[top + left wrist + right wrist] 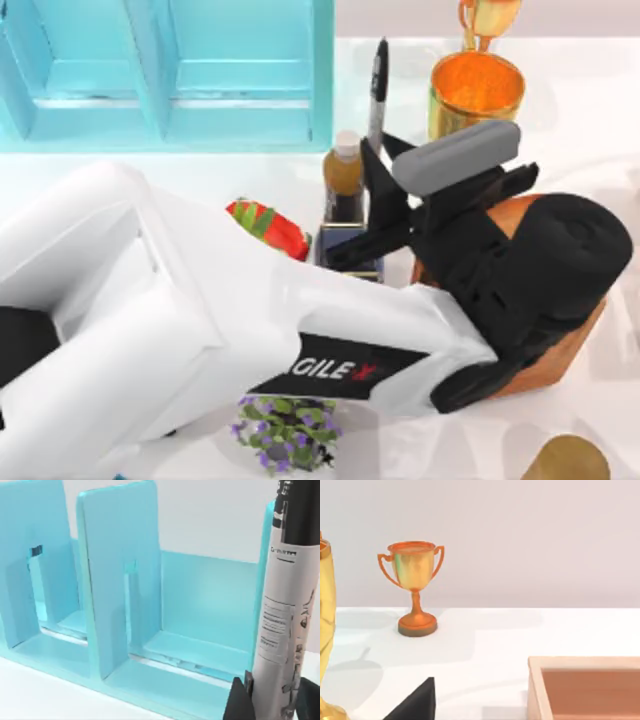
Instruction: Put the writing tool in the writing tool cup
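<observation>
The writing tool is a marker (377, 85) with a black cap and a grey printed barrel (282, 610). My left gripper (378, 172) is shut on its lower part and holds it upright, with dark fingers (239, 700) on either side of the barrel. Just below the gripper in the top view sits the writing tool cup (346, 246), a small square blue cup with a thin metallic rim, partly covered by the gripper. The marker's lower end is hidden. My right gripper (415, 705) hangs low over the table, facing a small trophy.
A brown bottle (343, 172) stands right behind the cup and a red planter (270, 228) to its left. A golden goblet (476, 90), a trophy (415, 587), a wooden box (585, 685), a turquoise shelf (165, 70) and a purple-flowered plant (285, 430) surround them.
</observation>
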### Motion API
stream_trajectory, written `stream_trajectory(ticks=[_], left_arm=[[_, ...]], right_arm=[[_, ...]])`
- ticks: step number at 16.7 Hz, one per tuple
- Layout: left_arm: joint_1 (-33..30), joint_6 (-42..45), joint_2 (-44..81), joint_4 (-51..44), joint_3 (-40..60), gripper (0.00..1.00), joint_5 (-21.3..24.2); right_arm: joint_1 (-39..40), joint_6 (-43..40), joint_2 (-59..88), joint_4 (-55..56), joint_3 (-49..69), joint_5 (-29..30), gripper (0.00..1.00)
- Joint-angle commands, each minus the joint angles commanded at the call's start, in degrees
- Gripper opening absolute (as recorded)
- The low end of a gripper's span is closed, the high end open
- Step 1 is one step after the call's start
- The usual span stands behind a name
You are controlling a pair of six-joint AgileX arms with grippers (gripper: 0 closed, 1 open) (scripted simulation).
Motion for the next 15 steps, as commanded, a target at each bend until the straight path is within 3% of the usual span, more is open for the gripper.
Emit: stream_trajectory(ticks=[3,15], left_arm=[[0.00,0.00,0.00,0.00,0.00,0.00,0.00],[0.00,0.00,0.00,0.00,0.00,0.90,0.00]], right_arm=[[0.00,0.00,0.00,0.00,0.00,0.00,1.00],[0.00,0.00,0.00,0.00,0.00,0.00,1.00]])
